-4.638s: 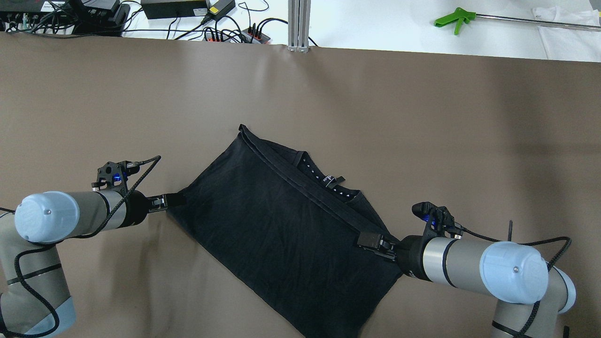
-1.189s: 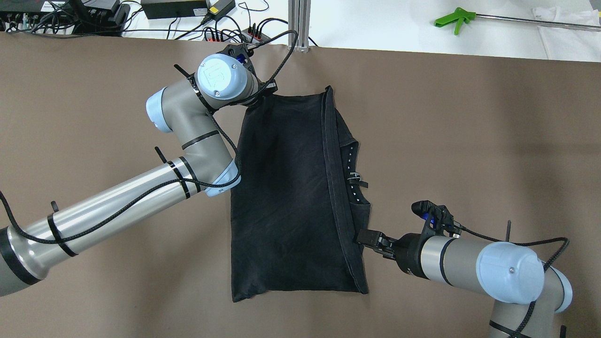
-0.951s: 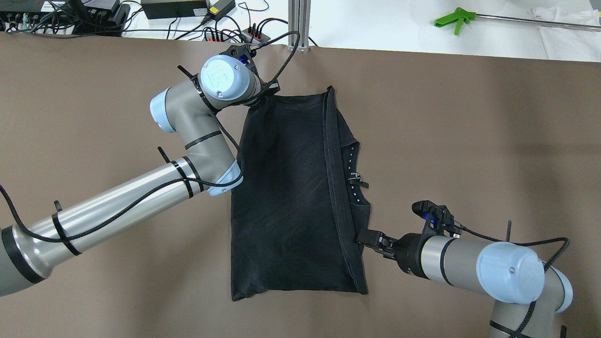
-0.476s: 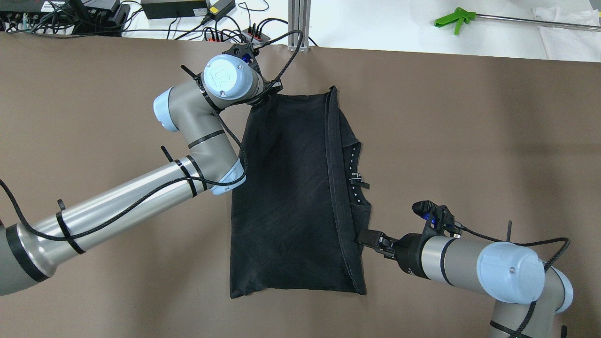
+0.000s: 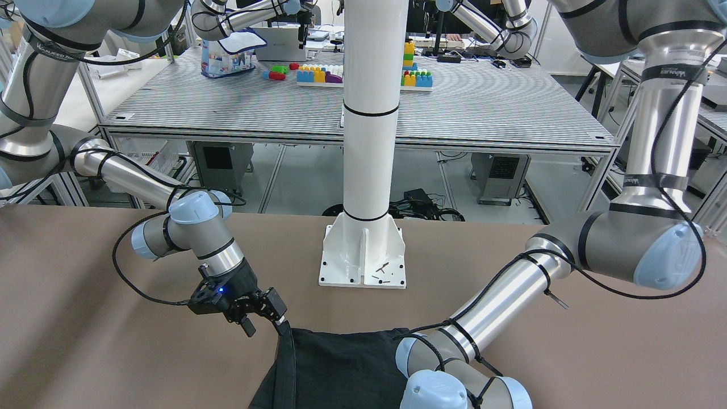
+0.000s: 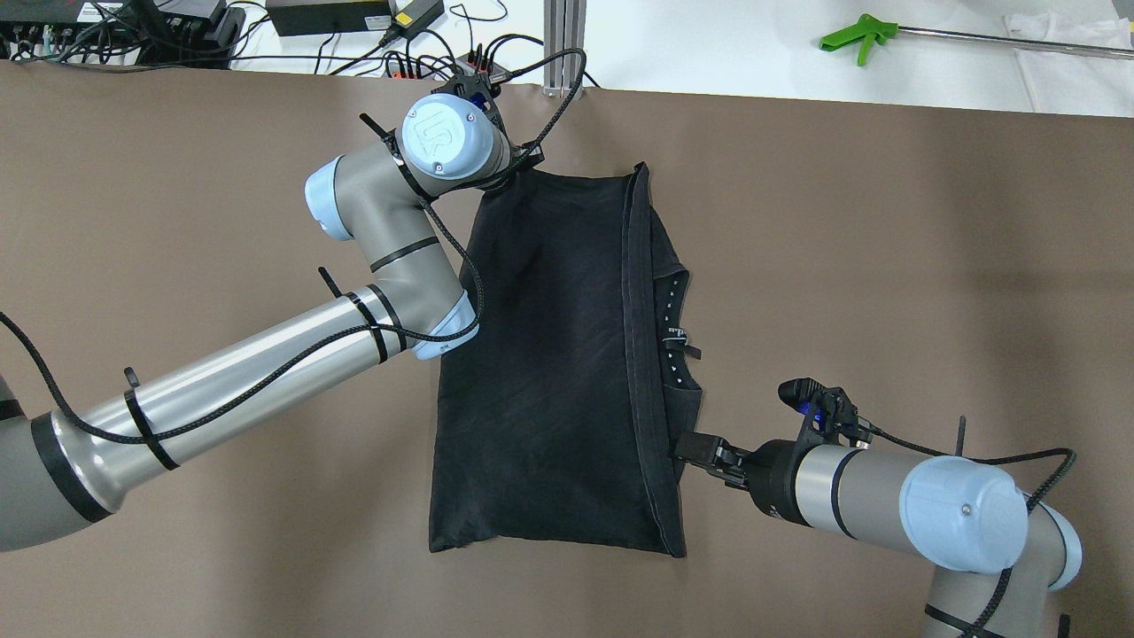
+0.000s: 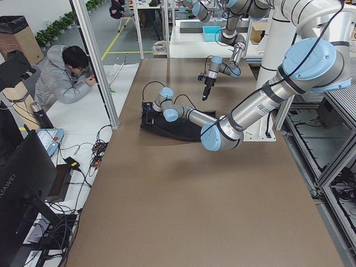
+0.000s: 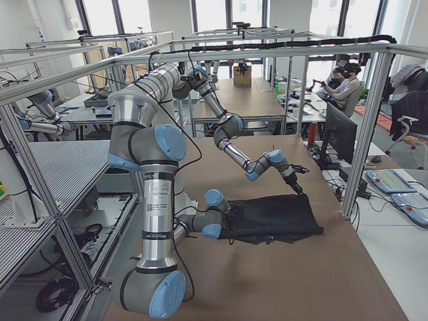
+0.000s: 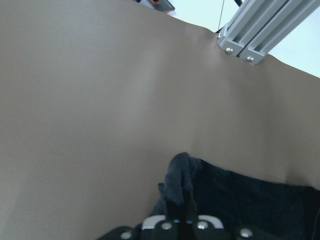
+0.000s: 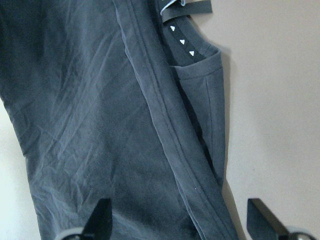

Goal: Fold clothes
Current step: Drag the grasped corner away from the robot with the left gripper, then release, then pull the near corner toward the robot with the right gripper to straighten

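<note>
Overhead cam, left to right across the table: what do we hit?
left arm → garment → right gripper → right arm

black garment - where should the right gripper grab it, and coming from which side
Take the thick folded band along the right edge of the black garment, toward the near corner, coming in low from the right. That edge faces the open right gripper, and its layers should pinch easier than flat cloth. The left gripper pinches the far left corner.
</note>
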{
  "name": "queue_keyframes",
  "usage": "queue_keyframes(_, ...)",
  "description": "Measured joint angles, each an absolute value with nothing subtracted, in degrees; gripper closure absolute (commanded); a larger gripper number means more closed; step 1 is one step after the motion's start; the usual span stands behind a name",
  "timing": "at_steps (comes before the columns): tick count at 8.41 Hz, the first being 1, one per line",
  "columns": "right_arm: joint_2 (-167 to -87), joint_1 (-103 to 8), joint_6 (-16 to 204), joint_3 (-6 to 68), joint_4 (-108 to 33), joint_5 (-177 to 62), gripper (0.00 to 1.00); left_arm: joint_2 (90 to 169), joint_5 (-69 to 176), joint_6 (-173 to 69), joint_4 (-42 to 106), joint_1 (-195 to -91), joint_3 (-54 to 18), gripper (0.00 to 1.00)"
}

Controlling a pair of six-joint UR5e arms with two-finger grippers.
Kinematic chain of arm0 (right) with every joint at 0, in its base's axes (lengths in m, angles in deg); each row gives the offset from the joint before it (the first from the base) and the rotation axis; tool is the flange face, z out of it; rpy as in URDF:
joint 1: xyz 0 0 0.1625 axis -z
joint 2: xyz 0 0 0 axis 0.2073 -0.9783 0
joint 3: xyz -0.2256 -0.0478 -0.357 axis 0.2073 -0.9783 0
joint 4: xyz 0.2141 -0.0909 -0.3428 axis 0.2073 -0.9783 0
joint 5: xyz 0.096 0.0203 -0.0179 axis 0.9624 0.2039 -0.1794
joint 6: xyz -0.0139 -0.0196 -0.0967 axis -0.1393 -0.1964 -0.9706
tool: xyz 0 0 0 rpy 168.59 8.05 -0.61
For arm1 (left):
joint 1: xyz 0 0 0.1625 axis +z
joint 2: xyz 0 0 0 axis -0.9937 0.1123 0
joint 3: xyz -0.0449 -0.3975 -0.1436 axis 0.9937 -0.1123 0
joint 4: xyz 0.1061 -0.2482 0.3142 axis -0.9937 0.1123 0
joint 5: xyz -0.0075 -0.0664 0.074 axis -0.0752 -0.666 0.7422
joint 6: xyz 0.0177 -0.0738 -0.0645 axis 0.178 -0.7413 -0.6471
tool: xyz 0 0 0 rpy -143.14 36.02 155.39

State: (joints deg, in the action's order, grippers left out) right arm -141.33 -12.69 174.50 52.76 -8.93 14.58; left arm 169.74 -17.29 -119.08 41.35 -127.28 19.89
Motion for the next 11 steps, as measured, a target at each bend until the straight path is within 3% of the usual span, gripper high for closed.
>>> queue_keyframes(4, -140.5, -12.8, 170.7, 52.8, -13.1, 13.5, 0.05, 170.5, -16.6, -118.6, 41.1, -127.7, 19.0, 0.00)
queue_keyframes(11, -132.1, -11.8, 149.5, 51.5, -33.2, 4.5, 0.09, 163.6, -25.6, -114.9, 40.7, -131.6, 7.6, 0.00)
